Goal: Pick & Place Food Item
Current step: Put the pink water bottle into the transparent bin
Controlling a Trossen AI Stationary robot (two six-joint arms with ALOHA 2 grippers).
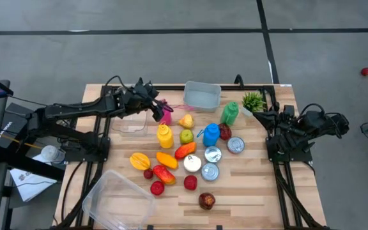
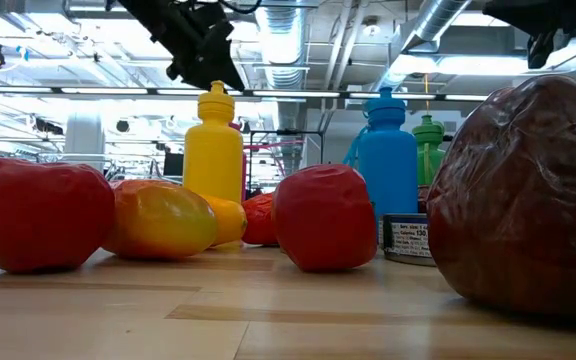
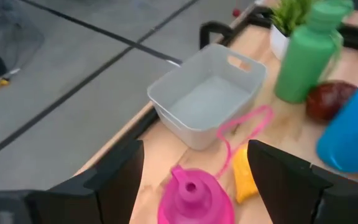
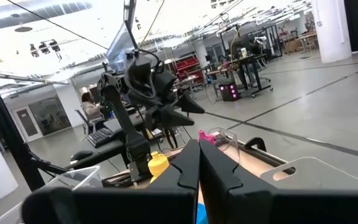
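Toy food lies mid-table: a yellow pear (image 1: 185, 120), a green apple (image 1: 186, 135), an orange piece (image 1: 184, 150), a mango (image 1: 140, 160), red fruits (image 1: 163, 174) and a dark red apple (image 1: 206, 200). A pink bottle (image 1: 166, 115) stands upright on the table at the far left of the group. My left gripper (image 1: 158, 105) hangs open above it, and in the left wrist view the left gripper (image 3: 196, 149) has a finger on either side of the pink bottle's cap (image 3: 194, 196) without touching. My right gripper (image 1: 262, 117) waits shut over the table's right side; its fingers (image 4: 199, 158) are closed together.
A grey bin (image 1: 202, 96) sits at the far edge, a clear tub (image 1: 130, 121) under the left arm, and a clear box (image 1: 118, 198) at the near left corner. Yellow (image 1: 165, 135), blue (image 1: 211, 134) and green (image 1: 229, 114) bottles and cans (image 1: 213, 154) crowd the middle, and a potted plant (image 1: 253, 101) stands at the far right.
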